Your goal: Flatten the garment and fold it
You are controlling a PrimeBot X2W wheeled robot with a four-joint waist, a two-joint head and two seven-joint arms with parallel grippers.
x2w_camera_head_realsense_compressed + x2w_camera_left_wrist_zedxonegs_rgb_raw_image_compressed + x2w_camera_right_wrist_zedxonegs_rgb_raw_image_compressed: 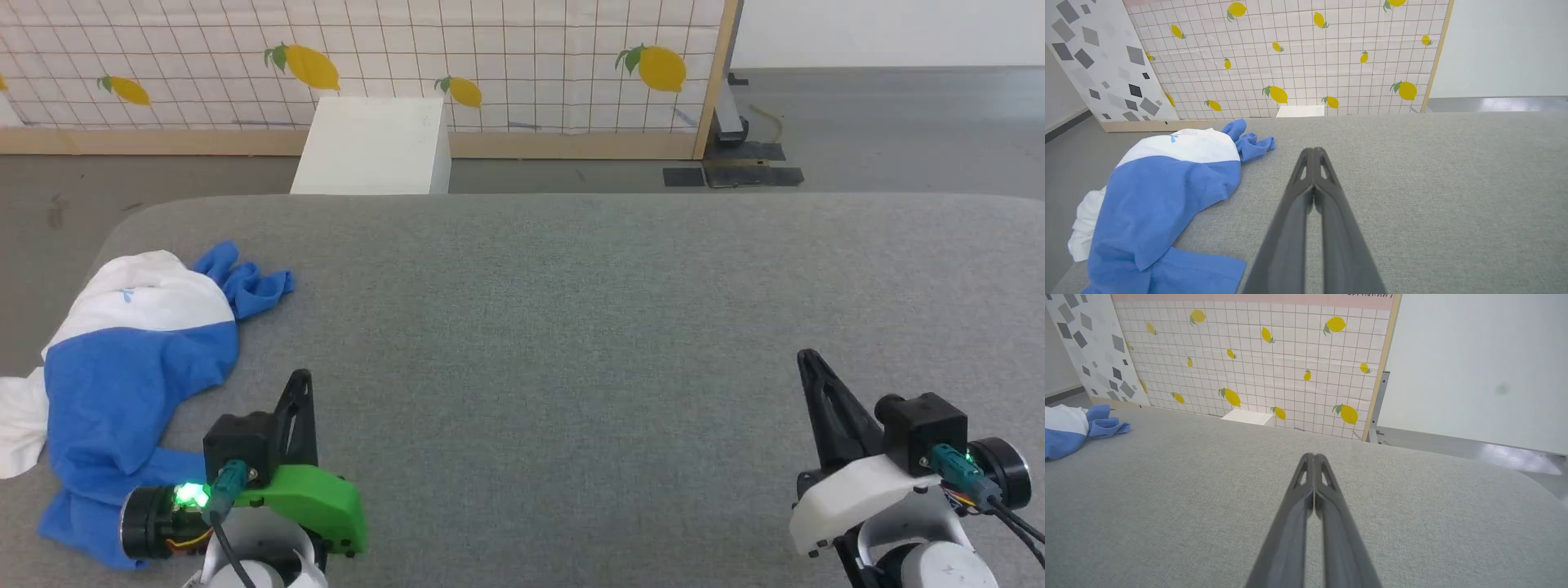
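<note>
Both the left gripper (302,377) and the right gripper (807,356) have their 2 fingers pressed together, empty, over the grey padded table (539,310). The garment (139,367) lies crumpled in a heap at the table's left edge, near the left gripper.

The T-shirt (139,359) is soft, matt cloth; the table (571,327) wears grey woven fabric with a coarse grain. The left gripper (1314,151) and right gripper (1314,456) look like matt dark plastic, and the screen frame (717,73) is bare wood.

The right tool (1314,457) hangs closed above the grey table (1412,522).
</note>
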